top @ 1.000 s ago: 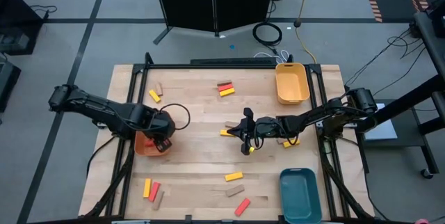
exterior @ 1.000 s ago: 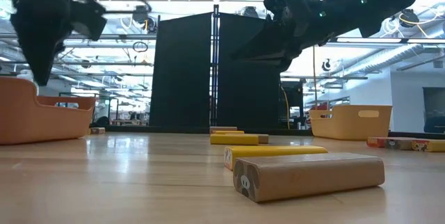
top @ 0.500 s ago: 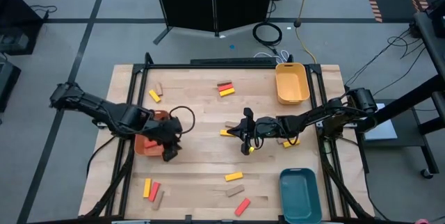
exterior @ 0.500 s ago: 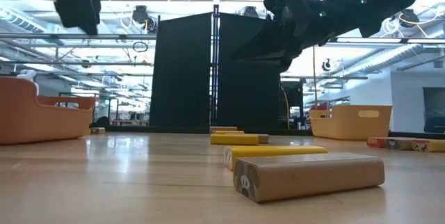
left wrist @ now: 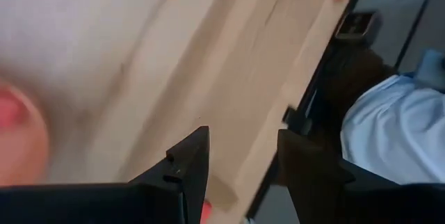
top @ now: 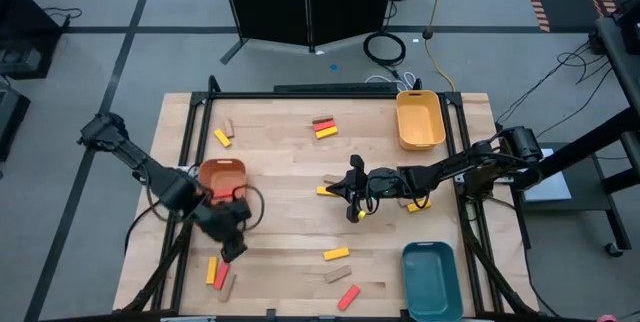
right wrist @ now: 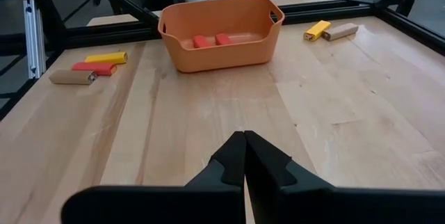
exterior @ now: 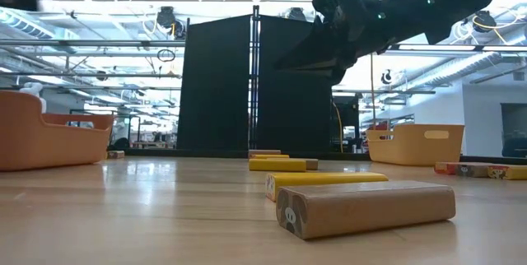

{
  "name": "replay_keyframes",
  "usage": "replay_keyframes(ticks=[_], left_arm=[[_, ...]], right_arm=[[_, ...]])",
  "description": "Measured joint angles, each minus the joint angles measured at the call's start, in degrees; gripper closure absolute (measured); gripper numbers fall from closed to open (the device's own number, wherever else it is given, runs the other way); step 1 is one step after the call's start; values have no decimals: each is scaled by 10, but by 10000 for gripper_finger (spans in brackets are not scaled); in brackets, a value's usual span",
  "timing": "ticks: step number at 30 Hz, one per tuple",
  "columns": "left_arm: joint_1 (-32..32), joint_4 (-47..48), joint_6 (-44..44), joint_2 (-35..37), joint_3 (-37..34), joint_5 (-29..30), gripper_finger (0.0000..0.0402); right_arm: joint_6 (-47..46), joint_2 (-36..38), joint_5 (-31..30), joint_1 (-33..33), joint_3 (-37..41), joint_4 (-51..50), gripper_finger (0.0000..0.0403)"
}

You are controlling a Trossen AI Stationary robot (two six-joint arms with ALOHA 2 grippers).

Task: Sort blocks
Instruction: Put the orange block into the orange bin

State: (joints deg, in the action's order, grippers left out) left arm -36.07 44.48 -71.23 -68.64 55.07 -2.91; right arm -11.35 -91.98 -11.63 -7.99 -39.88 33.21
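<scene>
Left gripper (top: pixel 229 245) half open, empty — above small flat red, yellow and tan wooden blocks (top: pixel 218 273) at the table's near-left. Right gripper (top: pixel 352 194) closed, empty, mid-table. Two red blocks (right wrist: pixel 214 40) lie in the orange plastic tray (right wrist: pixel 219 57).

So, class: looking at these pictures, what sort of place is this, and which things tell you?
Probably a robotics lab or workshop. Two dark arms work at a framed wooden table set with an orange tray, while cables trail over the grey floor and exposed pipes run under a bright ceiling behind.
</scene>
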Motion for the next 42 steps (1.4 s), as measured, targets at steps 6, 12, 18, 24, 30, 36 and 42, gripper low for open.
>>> replay_keyframes(ticks=[6,12,18,24,30,36,42], left_arm=[[-66,8,-172,-72,0,-34,236],[-104,17,-338,-137,0,-44,236],[-116,10,-392,-174,0,-45,236],[-131,15,-415,-197,0,-44,236],[-142,19,-436,-212,-10,-42,236],[-143,21,-440,-221,-17,-43,236],[-143,20,-440,-221,-17,-39,236]], right_arm=[[-4,0,37,-1,0,4,403],[-3,0,44,-5,0,5,403],[0,0,45,-7,0,13,403],[-1,0,45,-9,0,13,403],[0,0,45,-11,0,13,403],[0,0,45,-15,0,11,403],[0,0,45,-15,0,9,403]])
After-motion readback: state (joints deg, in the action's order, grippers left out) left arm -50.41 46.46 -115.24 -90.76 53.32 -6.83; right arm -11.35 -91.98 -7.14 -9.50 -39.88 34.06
